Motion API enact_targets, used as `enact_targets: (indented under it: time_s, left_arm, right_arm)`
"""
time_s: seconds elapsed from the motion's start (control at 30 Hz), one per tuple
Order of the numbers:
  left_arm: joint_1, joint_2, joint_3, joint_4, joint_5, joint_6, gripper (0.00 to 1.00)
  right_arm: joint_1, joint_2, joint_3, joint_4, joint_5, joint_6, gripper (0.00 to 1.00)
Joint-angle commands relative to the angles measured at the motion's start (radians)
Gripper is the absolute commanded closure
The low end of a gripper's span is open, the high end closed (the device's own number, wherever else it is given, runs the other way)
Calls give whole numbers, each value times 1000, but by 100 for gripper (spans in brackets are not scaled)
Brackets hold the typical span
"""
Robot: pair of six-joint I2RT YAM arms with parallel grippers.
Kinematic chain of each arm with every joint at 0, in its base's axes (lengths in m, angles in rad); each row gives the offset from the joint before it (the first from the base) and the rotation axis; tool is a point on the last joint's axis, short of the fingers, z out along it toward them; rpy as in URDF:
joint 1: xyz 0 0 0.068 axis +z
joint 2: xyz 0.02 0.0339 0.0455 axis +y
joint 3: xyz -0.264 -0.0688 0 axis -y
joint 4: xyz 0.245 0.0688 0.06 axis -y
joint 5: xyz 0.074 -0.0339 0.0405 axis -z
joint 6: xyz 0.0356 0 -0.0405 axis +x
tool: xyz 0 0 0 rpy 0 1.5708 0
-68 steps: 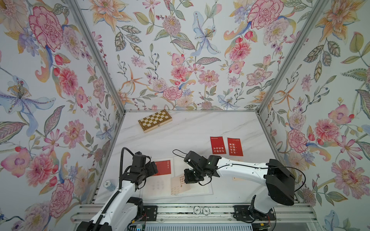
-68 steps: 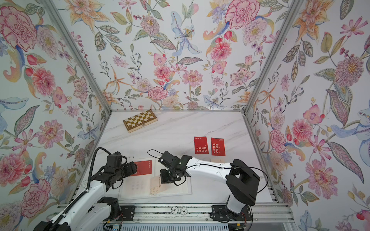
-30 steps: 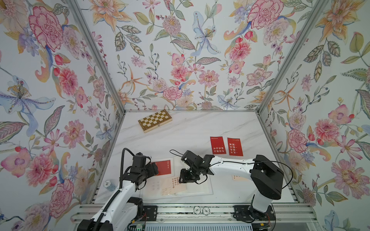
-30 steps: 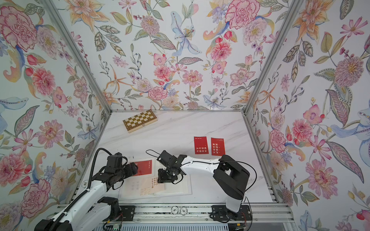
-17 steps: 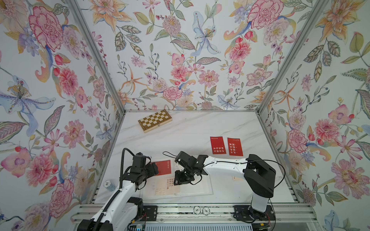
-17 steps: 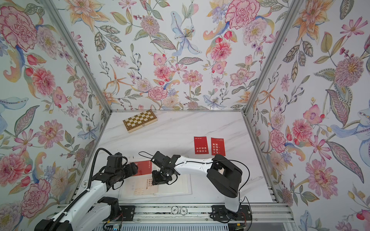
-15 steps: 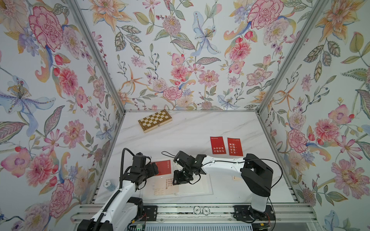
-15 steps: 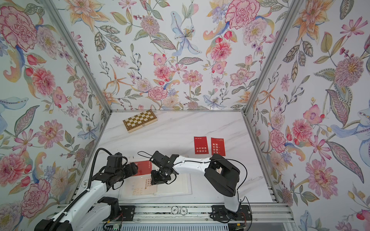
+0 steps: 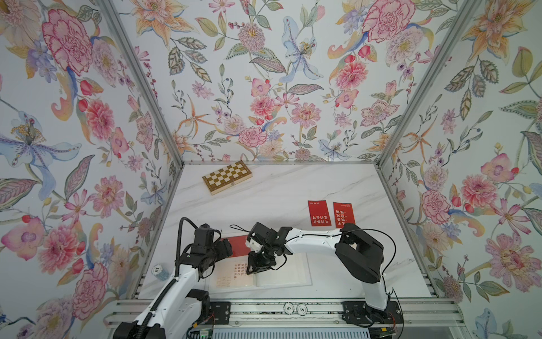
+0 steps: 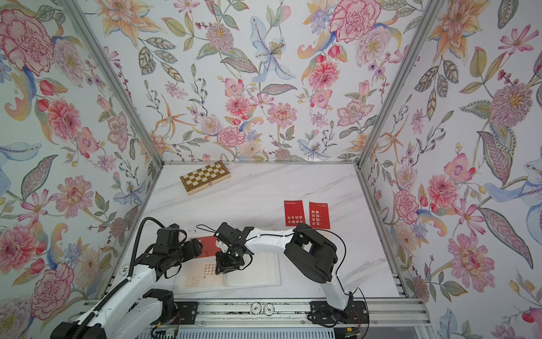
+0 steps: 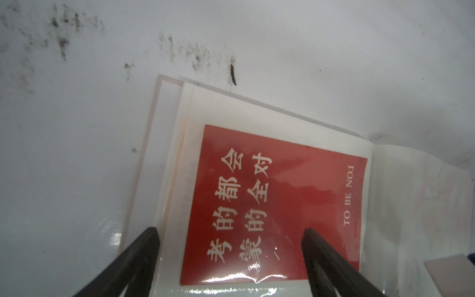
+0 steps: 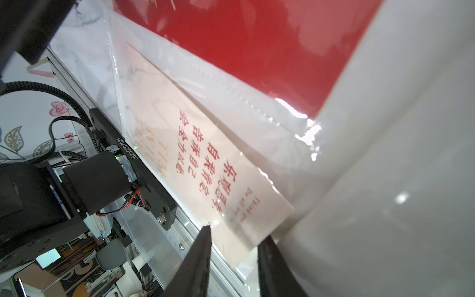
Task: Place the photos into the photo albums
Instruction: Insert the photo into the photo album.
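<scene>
Left jaws: spread wide. In the left wrist view the two black fingers (image 11: pixel 144 257) stand either side of a red card (image 11: pixel 270 205) with white print, "TO BE NO.1" along one edge. The card sits under clear plastic on a white page. Can't tell if the fingers touch the page.

Right jaws: only a narrow gap between the fingers (image 12: pixel 200 262). One corner of a cream card (image 12: pixel 205 164) with red print sits in that gap. They are not pinching it flat, and I can't tell whether they touch it. Clear plastic covers at least part of this card. It lies on the same page, just beside the red one.

Both top views show the album (image 9: pixel 287 270) open and flat on the bench (image 9: pixel 293 187), lower middle of the frame, close to the front rail. Red card (image 9: pixel 239 245) is on the upper part of its picture-left page, cream card (image 9: pixel 234 270) below it. The picture-right page looks blank white.

The left arm (image 9: pixel 187 273) comes up from lower left and ends at the album's left edge. The right arm (image 9: pixel 313 243) reaches across from lower right and ends over the album's middle.

Two more red cards (image 9: pixel 319 213) (image 9: pixel 343 215) lie side by side on the bench right of centre, apart from the album. A checkered wooden box (image 9: pixel 227 177) sits near the back wall, upper left of the bench. Flowered walls on three sides.
</scene>
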Motion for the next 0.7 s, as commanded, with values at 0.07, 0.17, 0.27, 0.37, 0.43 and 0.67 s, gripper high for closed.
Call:
enact_targets:
  time_s: [0.07,0.17,0.27,0.37,0.43,0.67]
  left_arm:
    - [11,-1,-13,0,-2,15,15]
    - [11,1,-13,-2,-6,17,15]
    - [10,0,-13,-3,-8,15,15]
    - [11,3,-11,-2,-10,18,15]
    - [11,4,-9,-3,-12,18,15]
    - [10,0,25,-31,-30,36,15]
  right_arm:
    - [-6,38,46,41,-61,-20,68]
    - [-9,41,46,47,-59,-21,66]
    - [-19,42,34,62,-57,-17,61]
    - [-28,41,22,69,-56,-14,58]
    - [-35,29,4,75,-53,-14,55]
    - [-54,-74,-93,75,-11,-21,45]
